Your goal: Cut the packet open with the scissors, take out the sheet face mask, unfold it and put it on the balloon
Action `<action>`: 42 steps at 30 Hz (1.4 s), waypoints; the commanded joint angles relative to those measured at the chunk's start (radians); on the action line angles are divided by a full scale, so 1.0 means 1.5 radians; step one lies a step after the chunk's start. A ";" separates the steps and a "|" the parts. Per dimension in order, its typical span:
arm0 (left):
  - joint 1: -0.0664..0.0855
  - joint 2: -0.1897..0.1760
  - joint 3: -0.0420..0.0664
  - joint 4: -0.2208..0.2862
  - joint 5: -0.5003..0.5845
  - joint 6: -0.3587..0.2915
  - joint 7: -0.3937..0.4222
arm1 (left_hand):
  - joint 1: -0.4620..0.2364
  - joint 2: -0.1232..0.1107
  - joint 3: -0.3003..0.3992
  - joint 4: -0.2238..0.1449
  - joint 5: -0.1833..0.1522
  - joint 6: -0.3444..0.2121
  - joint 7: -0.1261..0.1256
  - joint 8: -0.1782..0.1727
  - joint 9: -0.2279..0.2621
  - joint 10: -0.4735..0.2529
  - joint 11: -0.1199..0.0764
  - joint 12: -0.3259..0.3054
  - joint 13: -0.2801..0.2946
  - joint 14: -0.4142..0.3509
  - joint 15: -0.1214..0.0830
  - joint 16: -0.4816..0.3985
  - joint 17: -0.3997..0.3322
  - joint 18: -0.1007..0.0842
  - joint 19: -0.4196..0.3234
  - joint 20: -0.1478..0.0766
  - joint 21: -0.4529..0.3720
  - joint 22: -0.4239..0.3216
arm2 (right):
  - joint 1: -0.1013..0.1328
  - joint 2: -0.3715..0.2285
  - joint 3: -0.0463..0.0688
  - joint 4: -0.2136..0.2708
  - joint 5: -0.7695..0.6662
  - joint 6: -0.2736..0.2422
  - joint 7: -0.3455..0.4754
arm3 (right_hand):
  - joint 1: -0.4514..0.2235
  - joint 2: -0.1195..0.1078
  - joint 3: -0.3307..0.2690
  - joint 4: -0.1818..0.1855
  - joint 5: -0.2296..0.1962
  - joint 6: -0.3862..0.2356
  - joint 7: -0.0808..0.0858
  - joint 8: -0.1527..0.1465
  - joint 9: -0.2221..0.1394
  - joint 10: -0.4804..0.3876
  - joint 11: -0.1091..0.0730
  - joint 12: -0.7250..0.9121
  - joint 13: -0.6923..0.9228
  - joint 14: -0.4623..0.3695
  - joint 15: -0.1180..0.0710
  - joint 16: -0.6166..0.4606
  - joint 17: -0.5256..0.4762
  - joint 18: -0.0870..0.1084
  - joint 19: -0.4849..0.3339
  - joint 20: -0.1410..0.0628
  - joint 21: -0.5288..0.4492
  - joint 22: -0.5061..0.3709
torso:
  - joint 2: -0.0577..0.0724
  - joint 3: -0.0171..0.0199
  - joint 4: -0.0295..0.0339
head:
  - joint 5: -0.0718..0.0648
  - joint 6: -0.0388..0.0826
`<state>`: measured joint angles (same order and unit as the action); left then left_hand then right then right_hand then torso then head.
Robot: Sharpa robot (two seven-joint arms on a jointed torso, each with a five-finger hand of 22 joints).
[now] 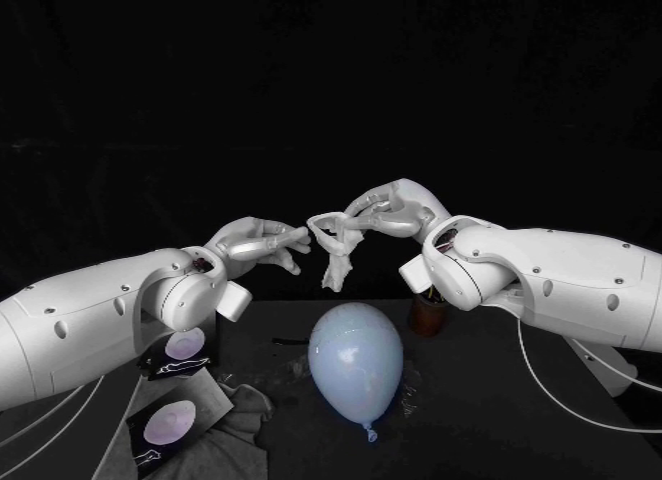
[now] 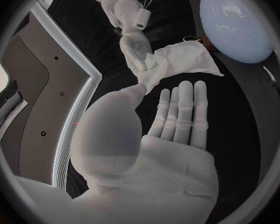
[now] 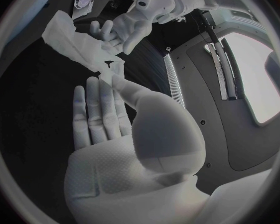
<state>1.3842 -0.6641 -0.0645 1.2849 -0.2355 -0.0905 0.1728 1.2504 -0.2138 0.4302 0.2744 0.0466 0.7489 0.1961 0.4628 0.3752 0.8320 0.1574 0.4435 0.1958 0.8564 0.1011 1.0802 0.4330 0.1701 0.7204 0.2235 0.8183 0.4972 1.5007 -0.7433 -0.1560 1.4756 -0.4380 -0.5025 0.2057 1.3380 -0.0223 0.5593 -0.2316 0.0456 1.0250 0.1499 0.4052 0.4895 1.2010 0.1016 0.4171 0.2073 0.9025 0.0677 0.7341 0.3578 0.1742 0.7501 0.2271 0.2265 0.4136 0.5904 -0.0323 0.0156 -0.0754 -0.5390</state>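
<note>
The white sheet mask [image 1: 336, 262] hangs crumpled in the air between my two hands, above the table. My left hand [image 1: 259, 243] reaches toward it from the left and my right hand [image 1: 382, 210] pinches it from the right, fingertips almost meeting. In the left wrist view my left hand [image 2: 171, 119] has its thumb near the mask [image 2: 184, 59], with the right hand [image 2: 132, 45] gripping the mask's other side. In the right wrist view the mask [image 3: 71, 35] spreads between my right hand [image 3: 102, 114] and the left hand [image 3: 124, 27]. The pale blue balloon [image 1: 356, 360] lies on the table below, knot toward me.
Two dark packets [image 1: 184, 350] [image 1: 173, 422] lie at the left on a grey cloth [image 1: 245, 410]. A brown object [image 1: 428, 315] stands behind the balloon under my right arm. The black table [image 1: 475, 430] stretches bare to the balloon's right.
</note>
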 commanded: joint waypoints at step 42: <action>-0.049 0.044 0.002 0.034 0.054 -0.154 0.062 | 0.263 0.108 -0.334 0.004 0.001 0.035 -0.005 -0.015 -0.086 0.044 -0.005 -0.026 -0.083 -0.030 -0.001 -0.010 -0.058 0.008 0.051 0.005 -0.096 -0.062 | 0.000 0.024 0.001 0.009 -0.032 -0.050 -0.028 | -0.005 0.004 0.016 -0.004 0.002 -0.002 -0.006 0.011 0.005 0.016 -0.019 0.008 0.008 0.005 -0.002 0.005 0.001 0.006 -0.019 -0.003 0.023 0.026 | 0.000 0.0007 0.0001 | 0.001 -0.001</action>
<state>1.3106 -0.6008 -0.0636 1.3312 -0.1378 -0.3121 0.2635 1.6360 -0.0538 -0.0672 0.2811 0.0466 0.7946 0.1880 0.4348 0.2469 0.8915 0.1496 0.4008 0.0692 0.8075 0.1009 1.0604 0.3450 0.1685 0.7885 0.2306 0.6690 0.4033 1.5002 -0.7099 -0.1550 1.4893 -0.4732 -0.5730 0.1585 1.3338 -0.0267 0.5772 -0.2384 0.0440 1.0249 0.1465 0.4175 0.4958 1.2027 0.1033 0.4247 0.2194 0.9077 0.0662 0.7379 0.3587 0.1769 0.7298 0.2221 0.2556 0.4522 0.5913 -0.0314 0.0150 -0.0745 -0.5397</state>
